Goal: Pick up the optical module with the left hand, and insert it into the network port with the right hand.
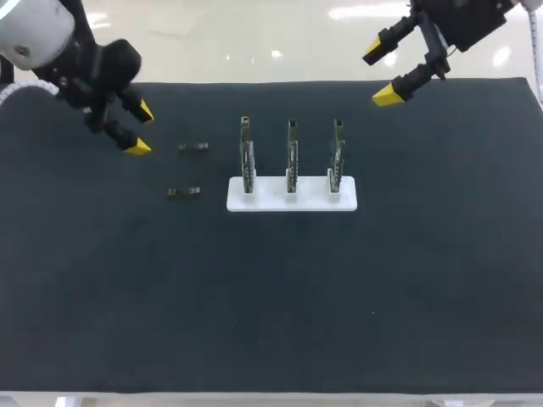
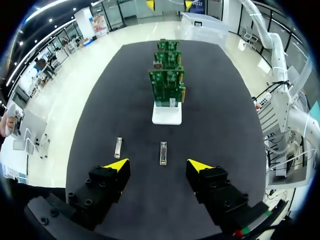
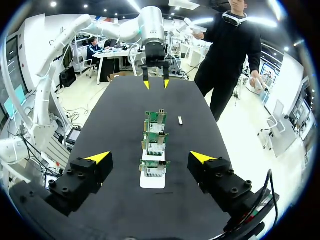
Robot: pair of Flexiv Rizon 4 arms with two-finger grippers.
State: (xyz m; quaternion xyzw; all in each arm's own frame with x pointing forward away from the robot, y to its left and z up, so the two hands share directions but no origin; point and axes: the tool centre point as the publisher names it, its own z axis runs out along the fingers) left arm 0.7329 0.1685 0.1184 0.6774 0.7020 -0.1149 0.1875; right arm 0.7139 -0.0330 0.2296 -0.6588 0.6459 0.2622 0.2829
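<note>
Modules untouched on black mat (image 1: 424, 280): far module (image 1: 193, 147) & near module (image 1: 184, 192) lie flat just left of white stand (image 1: 270, 202) w/ three upright circuit boards (image 1: 291, 161). Beside far module hovers left gripper (image 1: 141, 129), fingers spread; right gripper (image 1: 381, 74), also spread, hangs at far-right edge.

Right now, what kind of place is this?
Probably a robot test bench: left pincer and right pincer at a black table, three circuit boards in a white stand, two small modules.
</note>
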